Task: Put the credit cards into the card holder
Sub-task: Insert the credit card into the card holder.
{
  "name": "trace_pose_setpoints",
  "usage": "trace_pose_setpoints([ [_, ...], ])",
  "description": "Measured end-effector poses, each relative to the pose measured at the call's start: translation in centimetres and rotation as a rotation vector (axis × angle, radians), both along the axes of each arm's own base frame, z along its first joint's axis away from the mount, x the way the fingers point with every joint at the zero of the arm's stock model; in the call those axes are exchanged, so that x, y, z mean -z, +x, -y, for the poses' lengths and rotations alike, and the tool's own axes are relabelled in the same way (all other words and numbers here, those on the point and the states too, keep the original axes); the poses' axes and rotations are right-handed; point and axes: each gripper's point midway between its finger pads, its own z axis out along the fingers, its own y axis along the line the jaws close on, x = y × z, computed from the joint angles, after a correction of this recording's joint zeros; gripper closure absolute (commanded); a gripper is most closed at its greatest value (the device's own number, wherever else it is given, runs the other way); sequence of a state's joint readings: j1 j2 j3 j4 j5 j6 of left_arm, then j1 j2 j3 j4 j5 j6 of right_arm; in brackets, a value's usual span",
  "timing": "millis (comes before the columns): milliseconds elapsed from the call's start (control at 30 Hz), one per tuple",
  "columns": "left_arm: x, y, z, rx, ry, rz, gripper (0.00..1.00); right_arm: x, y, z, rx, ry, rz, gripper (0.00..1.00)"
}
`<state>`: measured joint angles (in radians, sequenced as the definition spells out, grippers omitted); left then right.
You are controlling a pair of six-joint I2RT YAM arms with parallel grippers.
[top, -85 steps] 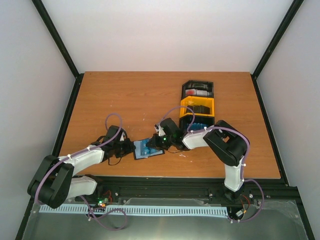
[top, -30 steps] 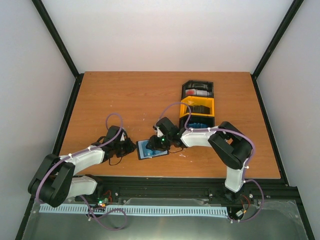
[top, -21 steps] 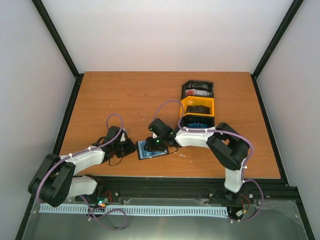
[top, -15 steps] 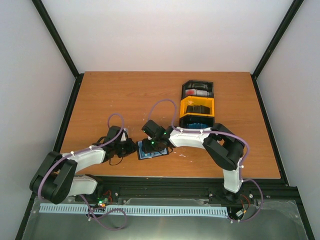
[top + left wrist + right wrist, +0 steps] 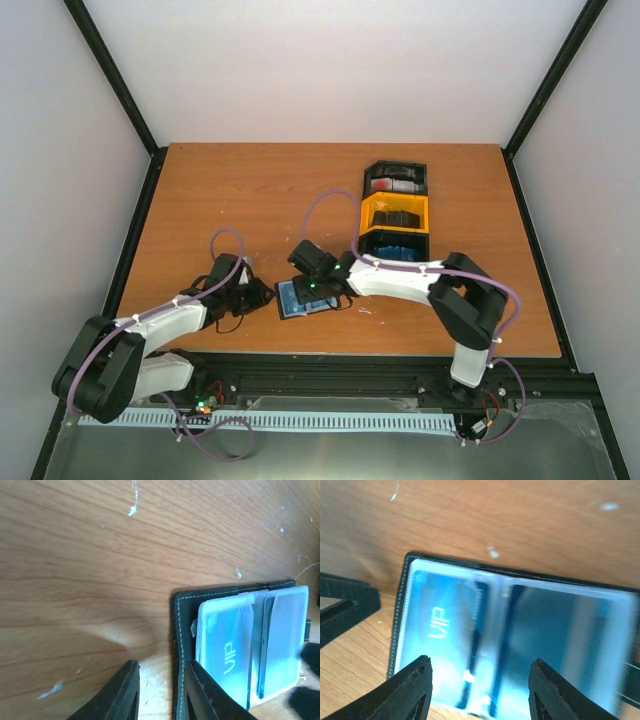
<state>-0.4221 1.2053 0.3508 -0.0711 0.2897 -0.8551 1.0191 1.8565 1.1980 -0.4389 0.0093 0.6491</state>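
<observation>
The black card holder [image 5: 297, 303] lies open on the table near its front edge. A light blue credit card [image 5: 225, 650] marked VIP sits in its left pocket, and a second card [image 5: 282, 630] fills the right one. My left gripper [image 5: 161, 666] stands slightly open at the holder's left edge, one finger [image 5: 202, 695] over the stitched border and the other on bare wood. My right gripper [image 5: 480, 662] hovers half open above the holder [image 5: 405, 600], its fingers spanning both pockets with nothing between them. Seen from above, the left gripper [image 5: 265, 296] and right gripper [image 5: 312, 289] meet at the holder.
A joined row of black and yellow trays [image 5: 394, 210] stands behind and to the right. Red-and-white cards [image 5: 393, 184] are in the far tray and blue cards [image 5: 393, 247] in the nearest. The right arm's purple cable loops above the holder.
My right gripper has stayed over the card holder and its jaws have spread wider. The left jaws have parted a little. The holder has shifted slightly to the right.
</observation>
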Motion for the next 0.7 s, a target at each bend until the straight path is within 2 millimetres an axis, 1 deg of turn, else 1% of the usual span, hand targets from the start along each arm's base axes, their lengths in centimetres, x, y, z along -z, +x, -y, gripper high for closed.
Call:
trace_pose_setpoints([
  [67,-0.1,-0.2,-0.3,-0.007,0.01,0.003,0.64,-1.3,0.5,1.5,0.025,-0.003,0.04,0.47],
  [167,-0.3,-0.5,-0.3,-0.002,0.003,0.006,0.45,-2.8,1.5,3.4,0.072,-0.006,0.09,0.47],
  [233,-0.7,-0.6,0.0,0.012,-0.021,0.017,0.36,-3.0,2.1,4.6,0.101,-0.027,0.113,0.47],
  [300,-1.0,-0.8,0.6,0.036,-0.06,0.029,0.3,-2.3,2.6,6.0,0.125,-0.072,0.123,0.47],
  [367,-1.3,-1.1,1.2,0.059,-0.103,0.04,0.26,-1.7,2.6,7.0,0.135,-0.116,0.126,0.46],
  [433,-1.4,-1.2,1.5,0.068,-0.12,0.045,0.22,-1.2,2.5,7.9,0.137,-0.158,0.129,0.46],
  [567,-1.7,-1.4,2.0,0.084,-0.153,0.045,0.21,-0.7,2.6,9.0,0.127,-0.223,0.143,0.47],
  [633,-1.7,-1.4,2.2,0.091,-0.165,0.04,0.21,-0.4,2.6,9.3,0.114,-0.244,0.145,0.5],
  [700,-1.7,-1.4,2.4,0.097,-0.174,0.037,0.21,-0.1,2.5,9.7,0.097,-0.262,0.143,0.6],
])
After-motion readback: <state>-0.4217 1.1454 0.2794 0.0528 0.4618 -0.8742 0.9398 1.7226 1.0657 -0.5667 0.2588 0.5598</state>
